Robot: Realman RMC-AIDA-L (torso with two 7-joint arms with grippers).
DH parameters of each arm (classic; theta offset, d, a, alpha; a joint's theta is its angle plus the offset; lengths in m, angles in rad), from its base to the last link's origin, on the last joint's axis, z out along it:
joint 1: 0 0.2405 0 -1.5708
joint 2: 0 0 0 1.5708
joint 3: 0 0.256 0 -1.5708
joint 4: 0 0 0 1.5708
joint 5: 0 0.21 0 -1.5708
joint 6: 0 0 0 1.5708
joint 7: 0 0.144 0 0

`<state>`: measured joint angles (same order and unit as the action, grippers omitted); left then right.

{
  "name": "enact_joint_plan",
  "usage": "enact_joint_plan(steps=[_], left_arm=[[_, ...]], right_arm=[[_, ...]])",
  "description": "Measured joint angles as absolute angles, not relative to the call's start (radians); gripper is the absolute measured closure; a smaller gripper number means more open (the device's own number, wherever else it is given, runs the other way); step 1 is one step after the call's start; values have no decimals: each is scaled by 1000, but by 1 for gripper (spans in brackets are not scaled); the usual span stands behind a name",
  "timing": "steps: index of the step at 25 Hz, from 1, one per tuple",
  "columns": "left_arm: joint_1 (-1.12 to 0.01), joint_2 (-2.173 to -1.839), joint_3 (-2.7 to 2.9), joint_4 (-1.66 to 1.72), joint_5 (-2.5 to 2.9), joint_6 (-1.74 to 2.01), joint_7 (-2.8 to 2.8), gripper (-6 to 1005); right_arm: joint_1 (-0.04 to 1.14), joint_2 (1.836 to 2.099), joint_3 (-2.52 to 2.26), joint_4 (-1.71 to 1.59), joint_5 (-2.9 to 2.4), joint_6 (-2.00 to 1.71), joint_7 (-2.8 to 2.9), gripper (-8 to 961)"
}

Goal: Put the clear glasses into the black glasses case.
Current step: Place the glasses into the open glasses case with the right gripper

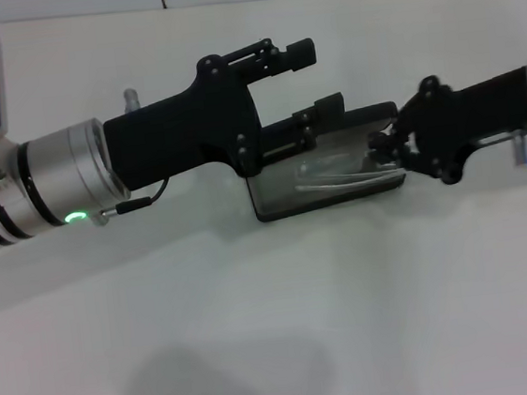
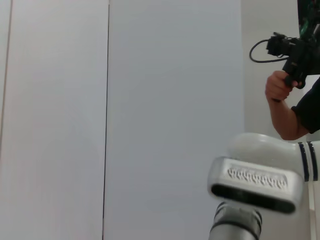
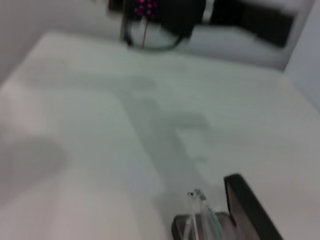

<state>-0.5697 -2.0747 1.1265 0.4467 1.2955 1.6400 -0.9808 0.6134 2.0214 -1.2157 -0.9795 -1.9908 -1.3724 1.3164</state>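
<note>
The right gripper reaches in from the right and meets the right end of the black glasses case, where the clear glasses are held over the open grey tray. Its fingertips sit at the glasses' end and pinch the frame.

The left gripper comes in from the left over the case's far edge. Its 2 fingers stand well apart, 1 beyond the case and 1 down by the raised lid, with nothing between them. It looks placed to steady the lid or case, though contact is not clear.

By my reading the placing step is nearly done: the glasses are still held above the tray, with 1 thin arm lying along the near side. Next, the right gripper should let go and back off to the right without dragging the frame; closing the lid may follow.

In the right wrist view only a corner of the case and the tips of the glasses show above the white worktop. The left wrist view looks away at a wall, the robot's right arm and a person holding a camera rig. The left arm covers much of the lid.
</note>
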Motion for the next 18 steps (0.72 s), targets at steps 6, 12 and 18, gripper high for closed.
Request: enact_joint_plan(steps=[6,12,18], left_arm=[[-566,-2073,1122,447,1295,1638,-981,326],[-565,-2069,1110,445,1295,1632,-982,324],[-574,-2064,1111,446,1297,1623,-984,322]], right_arm=[[610,2022,-1354,-1000,-1987,-1225,1305,889],[592,2024,-1462,-1022,-1985,-1103,1273,888],[551,2027,-1588,-1027,-1978,-906,1241,887]])
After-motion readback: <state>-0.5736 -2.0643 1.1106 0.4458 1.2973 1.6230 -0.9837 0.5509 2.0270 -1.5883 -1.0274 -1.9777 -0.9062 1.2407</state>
